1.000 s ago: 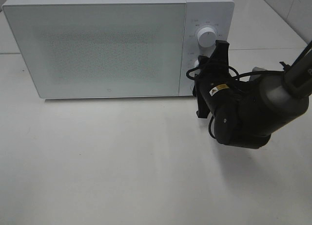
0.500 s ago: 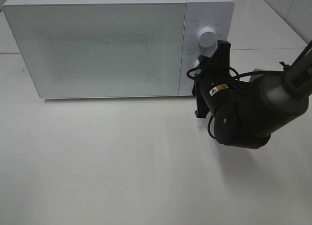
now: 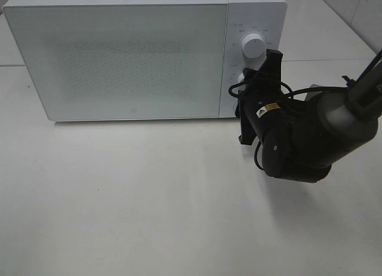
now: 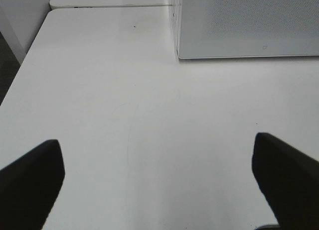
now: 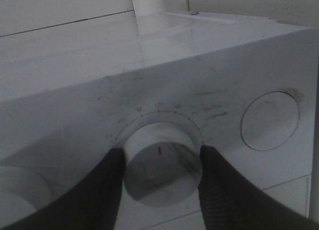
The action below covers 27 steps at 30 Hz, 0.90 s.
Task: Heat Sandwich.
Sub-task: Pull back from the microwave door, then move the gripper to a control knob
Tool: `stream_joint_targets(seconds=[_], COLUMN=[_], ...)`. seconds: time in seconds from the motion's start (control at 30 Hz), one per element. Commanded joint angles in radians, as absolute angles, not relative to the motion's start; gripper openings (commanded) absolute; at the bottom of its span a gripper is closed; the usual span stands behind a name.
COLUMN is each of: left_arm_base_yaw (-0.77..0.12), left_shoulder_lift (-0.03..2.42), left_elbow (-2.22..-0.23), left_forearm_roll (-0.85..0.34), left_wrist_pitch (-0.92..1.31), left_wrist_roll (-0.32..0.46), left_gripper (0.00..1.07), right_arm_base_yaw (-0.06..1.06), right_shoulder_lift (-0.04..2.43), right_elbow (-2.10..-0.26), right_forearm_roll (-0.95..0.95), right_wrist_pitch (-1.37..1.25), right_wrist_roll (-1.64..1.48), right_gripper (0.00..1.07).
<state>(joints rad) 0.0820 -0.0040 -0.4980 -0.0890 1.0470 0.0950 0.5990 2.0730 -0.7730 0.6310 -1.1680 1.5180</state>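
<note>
While the high camera is showing the white microwave filling the upper left of its frame with the door shut, the right gripper is covering the lower knob on the control panel, right of centre, so the grip itself is hiding from that view; the right wrist view is giving what the high one is not: two dark fingers are pressing on either side of the lower knob, part closed and clamping it, a red mark on its face; the upper knob is standing free above; the left wrist view alone is showing the left gripper, its tips spread wide at the lower corners over the white table, holding nothing; the sandwich is appearing in no view, so I cannot tell its place or its look.
</note>
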Motion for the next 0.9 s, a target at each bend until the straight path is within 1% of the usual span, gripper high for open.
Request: stream_joint_targets(seconds=[0.03, 0.07, 0.13, 0.17, 0.2, 0.23, 0.3, 0.33, 0.37, 0.4, 0.5, 0.6, 0.63, 0.67, 0.73, 0.9], left_arm_base_yaw=[0.074, 0.074, 0.074, 0.074, 0.074, 0.074, 0.074, 0.074, 0.074, 0.074, 0.074, 0.074, 0.074, 0.074, 0.074, 0.074], left_shoulder_lift=[-0.03, -0.03, -0.03, -0.03, -0.03, -0.03, -0.03, -0.03, -0.03, -0.03, -0.03, -0.03, -0.03, -0.03, -0.03, -0.03], left_elbow=[-0.495, -0.495, -0.495, -0.495, -0.495, -0.495, -0.495, -0.495, -0.495, -0.495, -0.495, -0.495, -0.495, -0.495, -0.495, -0.495], left_forearm_roll=[-0.094, -0.094, -0.094, -0.094, -0.094, -0.094, -0.094, -0.094, -0.094, -0.094, -0.094, -0.094, -0.094, -0.094, -0.094, -0.094], left_wrist_pitch=[1.037, 1.037, 1.037, 1.037, 1.037, 1.037, 1.037, 1.037, 1.037, 1.037, 1.037, 1.037, 1.037, 1.037, 1.037, 1.037], left_wrist_roll=[0.092, 0.092, 0.092, 0.092, 0.092, 0.092, 0.092, 0.092, 0.092, 0.092, 0.092, 0.092, 0.092, 0.092, 0.092, 0.092], left_gripper=[0.97, 0.97, 0.97, 0.97, 0.97, 0.97, 0.97, 0.97, 0.97, 0.97, 0.97, 0.97, 0.97, 0.97, 0.97, 0.97], right_arm_base_yaw=[0.594, 0.594, 0.594, 0.594, 0.594, 0.594, 0.594, 0.594, 0.592, 0.592, 0.592, 0.592, 0.592, 0.592, 0.592, 0.594], right_shoulder_lift=[2.062, 2.062, 2.062, 2.062, 2.062, 2.062, 2.062, 2.062, 2.062, 2.062, 2.062, 2.062, 2.062, 2.062, 2.059, 2.046], right_elbow=[-0.793, -0.793, -0.793, -0.793, -0.793, -0.793, -0.792, -0.792, -0.792, -0.792, -0.792, -0.792, -0.792, -0.791, -0.79, -0.755], right_forearm_roll=[0.635, 0.642, 0.644, 0.644, 0.644, 0.644, 0.644, 0.644, 0.643, 0.642, 0.638, 0.633, 0.633, 0.623, 0.609, 0.587], right_wrist_pitch=[-1.218, -1.218, -1.218, -1.218, -1.218, -1.218, -1.218, -1.218, -1.218, -1.218, -1.218, -1.218, -1.218, -1.218, -1.216, -1.207], right_wrist_roll=[1.527, 1.527, 1.527, 1.527, 1.526, 1.526, 1.526, 1.526, 1.513, 1.507, 1.507, 1.507, 1.507, 1.507, 1.506, 1.488], right_gripper=[0.21, 0.29, 0.4, 0.4, 0.47, 0.6, 0.72, 0.72, 0.82, 0.85, 0.86, 0.81, 0.81, 0.77, 0.74, 0.74])
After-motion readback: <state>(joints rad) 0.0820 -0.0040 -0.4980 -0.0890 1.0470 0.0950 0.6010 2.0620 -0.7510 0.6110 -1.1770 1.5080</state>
